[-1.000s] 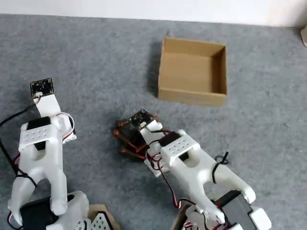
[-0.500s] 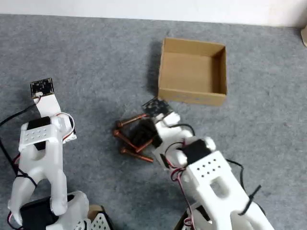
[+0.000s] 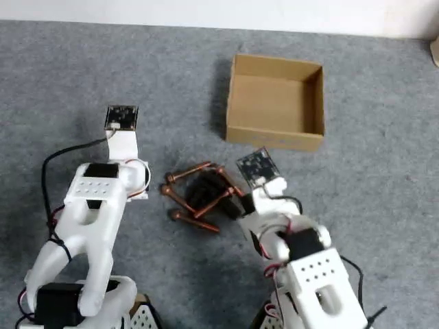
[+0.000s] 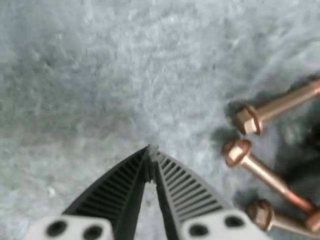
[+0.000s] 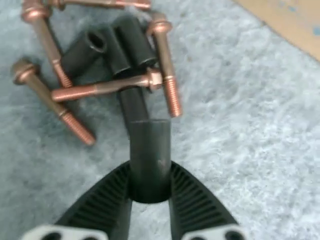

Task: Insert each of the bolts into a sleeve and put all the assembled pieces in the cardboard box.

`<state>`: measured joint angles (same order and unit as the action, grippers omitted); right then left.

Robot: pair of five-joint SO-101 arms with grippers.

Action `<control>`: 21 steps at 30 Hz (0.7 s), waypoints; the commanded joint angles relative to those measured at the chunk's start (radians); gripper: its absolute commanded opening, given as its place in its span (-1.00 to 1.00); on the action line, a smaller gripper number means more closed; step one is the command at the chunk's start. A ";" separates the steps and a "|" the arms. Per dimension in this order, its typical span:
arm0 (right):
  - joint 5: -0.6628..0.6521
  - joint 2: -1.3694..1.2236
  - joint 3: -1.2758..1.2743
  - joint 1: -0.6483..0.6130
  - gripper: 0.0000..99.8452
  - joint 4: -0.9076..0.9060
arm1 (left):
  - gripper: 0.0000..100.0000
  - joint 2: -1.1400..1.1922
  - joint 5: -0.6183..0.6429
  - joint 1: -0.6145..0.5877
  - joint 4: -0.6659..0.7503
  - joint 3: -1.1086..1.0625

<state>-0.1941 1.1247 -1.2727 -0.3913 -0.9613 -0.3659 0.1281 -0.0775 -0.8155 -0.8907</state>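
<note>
Several copper bolts (image 3: 184, 199) and black sleeves (image 3: 206, 186) lie in a pile on the grey carpet, in front of the cardboard box (image 3: 274, 138). My right gripper (image 5: 150, 171) is shut on one black sleeve (image 5: 150, 150) at the edge of the pile. Other sleeves (image 5: 87, 47) and bolts (image 5: 105, 88) lie just beyond it. In the high view the right gripper (image 3: 236, 203) sits at the pile's right side. My left gripper (image 4: 151, 151) is shut and empty, tips down by the carpet, to the left of three bolt heads (image 4: 236, 152).
The box stands open at the back, and a corner of it (image 5: 292, 20) shows in the right wrist view. Grey carpet (image 3: 103, 68) lies all around the pile. A pale wall strip runs along the far edge.
The left arm has swung forward and right, toward the pile. The right arm has drawn back from above the pile to its right side.
</note>
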 commanded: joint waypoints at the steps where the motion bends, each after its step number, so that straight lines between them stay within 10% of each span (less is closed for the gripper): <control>1: 0.009 0.127 -0.044 0.033 -0.99 0.044 | -0.97 -0.010 0.008 0.064 0.020 0.044; 8: 0.011 0.255 -0.104 0.033 -0.99 0.044 | -0.97 -0.001 0.519 0.166 0.021 0.088; 21: 0.006 0.262 -0.143 0.035 -0.99 0.087 | -0.96 -0.010 0.885 0.337 0.018 0.067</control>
<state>-0.1941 1.3732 -1.4108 -0.3667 -0.9137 -0.3629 0.8999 0.2785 -0.8063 -0.8477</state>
